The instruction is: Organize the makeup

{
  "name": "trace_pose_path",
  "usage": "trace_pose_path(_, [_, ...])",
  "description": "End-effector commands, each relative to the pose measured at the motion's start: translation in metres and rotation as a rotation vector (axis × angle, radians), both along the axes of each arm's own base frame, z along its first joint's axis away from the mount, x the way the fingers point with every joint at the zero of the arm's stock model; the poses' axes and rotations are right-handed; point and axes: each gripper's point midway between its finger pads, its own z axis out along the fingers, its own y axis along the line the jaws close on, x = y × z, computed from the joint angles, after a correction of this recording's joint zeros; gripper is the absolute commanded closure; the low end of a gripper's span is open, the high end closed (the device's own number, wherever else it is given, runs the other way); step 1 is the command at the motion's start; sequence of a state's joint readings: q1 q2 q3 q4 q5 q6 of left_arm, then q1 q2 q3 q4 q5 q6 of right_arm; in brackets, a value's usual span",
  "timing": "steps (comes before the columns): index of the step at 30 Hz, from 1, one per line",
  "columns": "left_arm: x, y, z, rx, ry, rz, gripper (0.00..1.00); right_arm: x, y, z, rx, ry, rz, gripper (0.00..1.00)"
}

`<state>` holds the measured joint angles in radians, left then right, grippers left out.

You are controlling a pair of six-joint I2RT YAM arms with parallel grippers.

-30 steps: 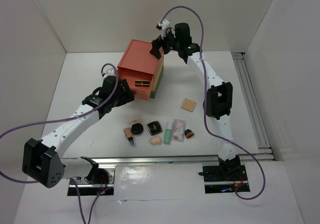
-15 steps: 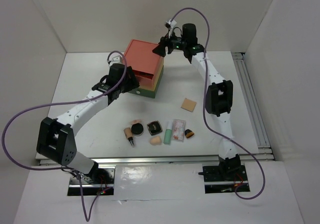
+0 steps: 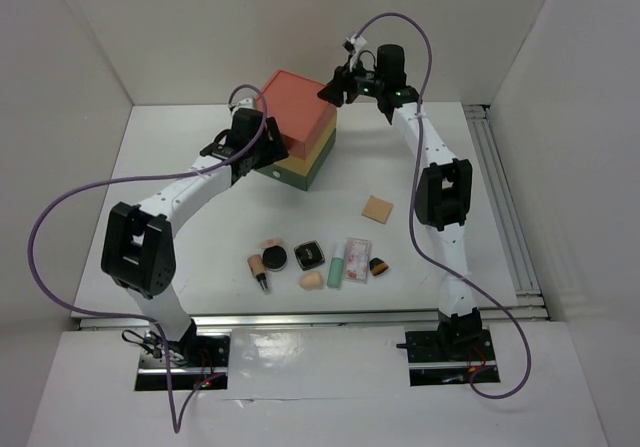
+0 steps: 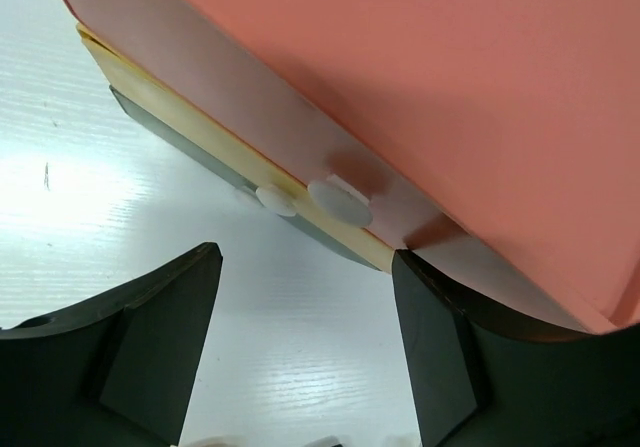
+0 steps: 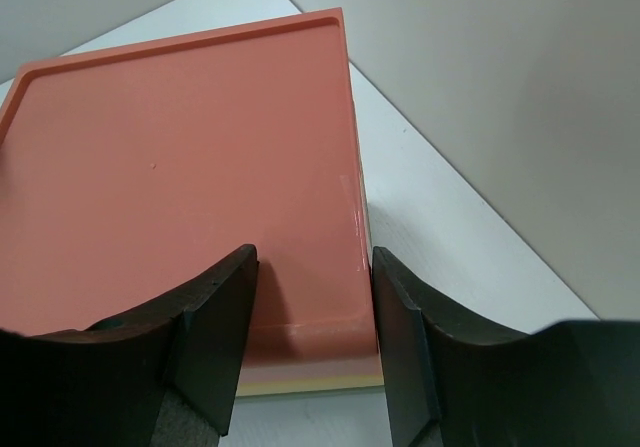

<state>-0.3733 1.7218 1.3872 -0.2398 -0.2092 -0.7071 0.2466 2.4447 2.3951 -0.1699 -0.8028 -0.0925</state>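
Observation:
The makeup lies in a row near the table's front: a tan lipstick (image 3: 258, 267), a round black compact (image 3: 275, 258), a square black compact (image 3: 309, 255), a beige sponge (image 3: 311, 280), a mint-green tube (image 3: 338, 264), a pink sachet (image 3: 357, 260) and a small brush (image 3: 379, 265). My left gripper (image 3: 265, 152) (image 4: 305, 257) is open, its right finger against the red drawer front (image 4: 300, 147) beside two white knobs (image 4: 335, 195). Part shut, my right gripper (image 3: 333, 89) (image 5: 312, 257) has its fingers around the box's back right corner and steadies it.
The red-yellow-green drawer box (image 3: 300, 127) stands at the back middle with all its drawers pushed in. A tan square pad (image 3: 378, 208) lies alone to the right of it. White walls close the table on three sides, and a rail (image 3: 500, 197) runs along the right.
The red drawer stood open with a black item inside and is now shut. My left gripper has pushed in towards the box. The right gripper's jaws have narrowed.

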Motion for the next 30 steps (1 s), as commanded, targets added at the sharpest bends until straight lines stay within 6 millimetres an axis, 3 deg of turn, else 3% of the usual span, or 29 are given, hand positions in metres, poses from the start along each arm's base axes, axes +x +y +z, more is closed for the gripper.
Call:
trace_pose_path(1, [0.002,-0.001,0.037,-0.043,-0.110,-0.016,0.17,-0.016,0.025,0.011,0.023,-0.017,0.068,0.44])
trace_pose_path(4, [-0.011,0.006,0.042,-0.022,-0.156,-0.038,0.17,-0.012,0.021,0.012,0.015,-0.019,0.027,0.44])
trace_pose_path(5, [-0.022,0.009,0.024,-0.006,-0.137,-0.055,0.17,-0.013,0.021,0.017,0.018,-0.031,0.027,0.44])
trace_pose_path(6, [-0.026,0.011,0.029,0.015,-0.171,-0.085,0.17,-0.012,0.020,0.012,0.014,-0.023,0.018,0.44])
trace_pose_path(11, [-0.028,0.022,-0.007,0.014,-0.242,-0.199,0.17,-0.010,0.016,0.018,0.009,-0.031,-0.017,0.44])
trace_pose_path(13, [-0.029,0.014,-0.007,0.000,-0.323,-0.298,0.17,-0.010,0.015,0.020,0.003,-0.039,-0.024,0.44])
trace_pose_path(14, [-0.029,0.015,-0.015,-0.003,-0.338,-0.318,0.17,-0.010,0.015,0.020,0.003,-0.039,-0.024,0.44])
trace_pose_path(16, [-0.020,0.003,-0.003,-0.010,-0.434,-0.381,0.19,-0.011,0.016,0.020,0.005,-0.039,-0.014,0.44])
trace_pose_path(17, [-0.011,0.006,-0.012,-0.010,-0.428,-0.376,0.19,-0.011,0.016,0.020,0.005,-0.039,-0.014,0.44])
trace_pose_path(20, [-0.002,-0.002,-0.009,-0.073,-0.480,-0.452,0.27,-0.013,0.017,0.020,0.012,-0.030,-0.003,0.44])
trace_pose_path(24, [0.007,0.001,-0.006,-0.094,-0.531,-0.430,0.29,-0.013,0.017,0.016,0.005,-0.029,-0.002,0.44])
trace_pose_path(26, [0.014,0.007,-0.016,-0.077,-0.507,-0.388,0.32,-0.013,0.017,0.016,0.005,-0.029,-0.002,0.44])
trace_pose_path(30, [0.016,0.004,-0.002,-0.083,-0.566,-0.401,0.34,-0.013,0.017,0.016,0.005,-0.029,-0.002,0.44])
